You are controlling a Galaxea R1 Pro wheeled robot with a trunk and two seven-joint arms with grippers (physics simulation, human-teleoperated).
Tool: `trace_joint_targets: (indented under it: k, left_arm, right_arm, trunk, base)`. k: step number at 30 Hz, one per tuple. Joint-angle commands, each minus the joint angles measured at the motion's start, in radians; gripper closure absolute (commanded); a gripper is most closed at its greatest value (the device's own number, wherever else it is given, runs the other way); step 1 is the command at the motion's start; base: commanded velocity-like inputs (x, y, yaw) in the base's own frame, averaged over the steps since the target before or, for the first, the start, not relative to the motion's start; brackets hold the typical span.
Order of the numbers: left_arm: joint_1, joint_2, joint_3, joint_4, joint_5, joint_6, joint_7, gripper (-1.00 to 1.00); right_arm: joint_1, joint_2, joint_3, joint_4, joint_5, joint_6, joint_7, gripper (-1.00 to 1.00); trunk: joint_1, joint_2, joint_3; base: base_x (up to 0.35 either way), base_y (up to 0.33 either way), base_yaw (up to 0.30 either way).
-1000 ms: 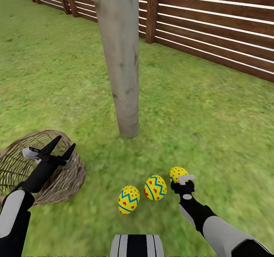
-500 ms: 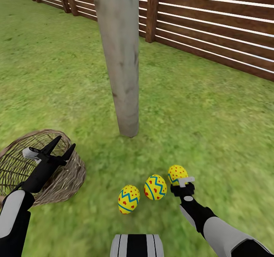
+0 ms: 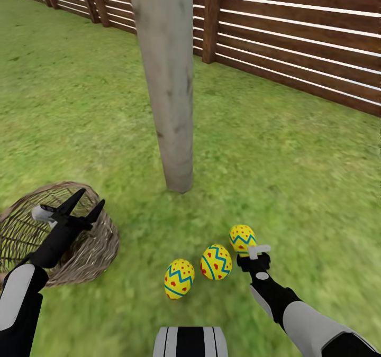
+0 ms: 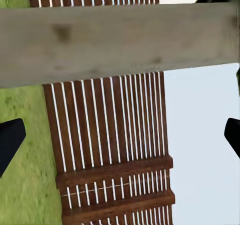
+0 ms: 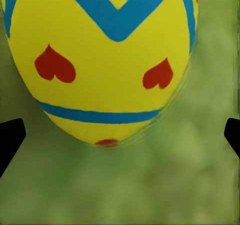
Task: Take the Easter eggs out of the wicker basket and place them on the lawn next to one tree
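Lawn (image 3: pixel 296 150) bearing three eggs (image 3: pixel 216 262), basket (image 3: pixel 90 246), tree (image 3: pixel 166 82)

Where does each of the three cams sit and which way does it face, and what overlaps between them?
Head view: on the robot's head, looking forward and down at the tree trunk, wicker basket, three Easter eggs on the lawn; both arms and the left gripper show.
Left wrist view: near the left gripper, facing the trunk and fence; dark fingertips at the edges.
Right wrist view: near the right gripper, facing one egg close up; jaws apart.
Shared: head and left wrist views both show trunk and fence.
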State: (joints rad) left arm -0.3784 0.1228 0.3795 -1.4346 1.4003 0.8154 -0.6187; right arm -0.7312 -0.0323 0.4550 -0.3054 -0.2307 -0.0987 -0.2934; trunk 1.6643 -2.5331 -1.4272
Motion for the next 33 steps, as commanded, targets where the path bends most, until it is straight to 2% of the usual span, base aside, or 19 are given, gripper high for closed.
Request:
trace_joint_targets:
  k: [1,33]
  left_arm:
    - [0.0,0.0,0.0,0.0,0.002,0.005,-0.001,-1.0]
    - [0.0,0.0,-0.002,-0.003,0.002,0.007,0.002,-1.0]
  right_arm:
    - [0.0,-0.001,0.008,0.0,-0.012,-0.004,-0.004,-1.0]
    - [0.0,-0.001,0.007,-0.005,-0.013,-0.007,-0.004,-1.0]
  trunk:
    - [-0.001,0.0,0.003]
    - [-0.015,0.008,0.127]
  base:
    - [0.0,0.0,0.0]
    - [0.0,0.0,0.0]
